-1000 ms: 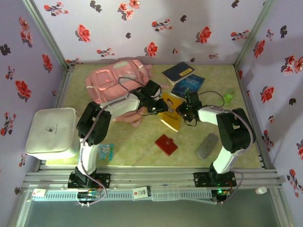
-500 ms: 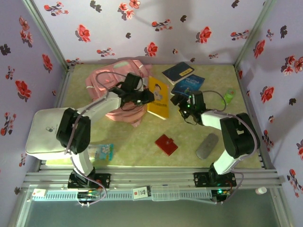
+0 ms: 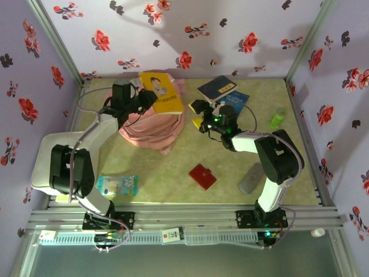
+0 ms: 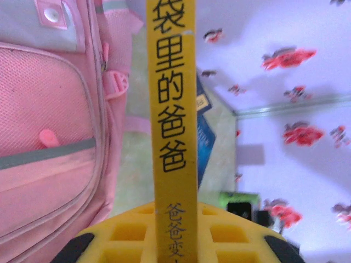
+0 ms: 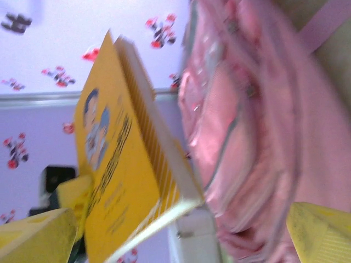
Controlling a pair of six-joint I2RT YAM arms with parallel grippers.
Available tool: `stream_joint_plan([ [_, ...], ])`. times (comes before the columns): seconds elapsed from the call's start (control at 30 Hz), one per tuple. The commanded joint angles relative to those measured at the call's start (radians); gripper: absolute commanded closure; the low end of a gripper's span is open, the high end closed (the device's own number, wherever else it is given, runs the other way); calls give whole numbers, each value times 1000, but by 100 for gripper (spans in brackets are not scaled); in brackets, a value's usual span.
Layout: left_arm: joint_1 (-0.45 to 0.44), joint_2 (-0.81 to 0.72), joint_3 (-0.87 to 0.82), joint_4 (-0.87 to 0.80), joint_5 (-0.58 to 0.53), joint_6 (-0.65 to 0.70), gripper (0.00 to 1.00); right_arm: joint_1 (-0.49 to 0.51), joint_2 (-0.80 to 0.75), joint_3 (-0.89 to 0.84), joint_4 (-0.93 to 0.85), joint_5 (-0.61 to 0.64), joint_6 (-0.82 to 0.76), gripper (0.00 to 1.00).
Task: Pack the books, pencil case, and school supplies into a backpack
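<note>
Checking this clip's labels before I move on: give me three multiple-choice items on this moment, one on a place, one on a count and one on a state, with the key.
1. Where is the bright yellow cartoon paperback?
A. flat on the table
B. held up in the left gripper, by the pale pink fabric backpack
C. inside the backpack

2. How many books lie on the table?
A. none
B. one
C. two

3. How is the right gripper?
A. open, holding nothing
B. shut on the yellow paperback
C. shut on the backpack

Key:
1 B, the left wrist view shows its spine clamped in that gripper, with the backpack beside it.
2 C, the dark navy paperback and the blue starry paperback lie at the back right.
3 A, its fingers stand wide apart with nothing between them.
</note>
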Motion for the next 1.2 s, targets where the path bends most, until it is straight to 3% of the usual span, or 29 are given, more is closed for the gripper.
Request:
stream_joint_plan([
  [0.0, 0, -10, -23, 267, 40, -190, 99, 49, 35, 49, 91, 22, 89, 2],
  [0.17, -3, 22, -63, 400, 44, -297, 99, 90, 71, 97, 91, 49, 141, 6],
  [0.43, -26, 46, -74, 427, 43, -325, 99, 101, 103, 200, 4, 73, 155, 11],
  [0.87, -53, 57, -92, 448, 38, -349, 97, 115, 123, 254, -26, 119, 137, 32],
  [1.03, -52, 47, -124, 450, 36, -349, 91, 113, 121, 267, -59, 139, 110, 46],
  [1.17, -44, 33, -166, 410, 23, -319, 83, 111, 87, 256, -132, 169, 47, 68],
])
